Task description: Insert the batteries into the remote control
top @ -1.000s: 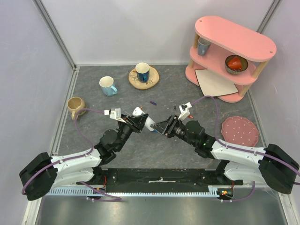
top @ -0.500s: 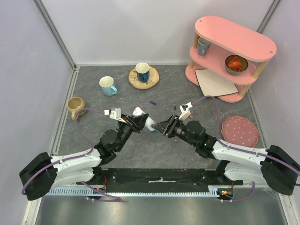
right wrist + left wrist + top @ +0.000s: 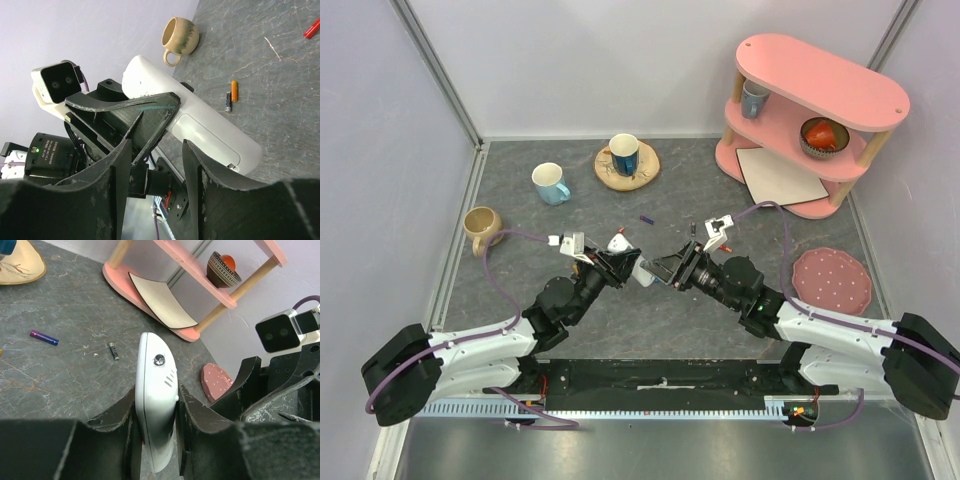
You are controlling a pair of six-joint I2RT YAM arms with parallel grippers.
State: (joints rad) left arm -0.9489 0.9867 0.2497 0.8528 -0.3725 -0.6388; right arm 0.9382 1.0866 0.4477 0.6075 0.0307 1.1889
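Left gripper (image 3: 156, 412) pinches remote (image 3: 156, 370) by its long sides; right gripper (image 3: 156, 150) spread, empty. Remote probably light, stiff, slick: clamp flat sides.

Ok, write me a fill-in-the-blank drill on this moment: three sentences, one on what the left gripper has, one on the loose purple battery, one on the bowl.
1. The left gripper is shut on the white ____.
2. The purple battery lies loose on the grey ____, not in the remote.
3. The bowl stands on the pink ____.

Missing words, in order: remote control; table; shelf.
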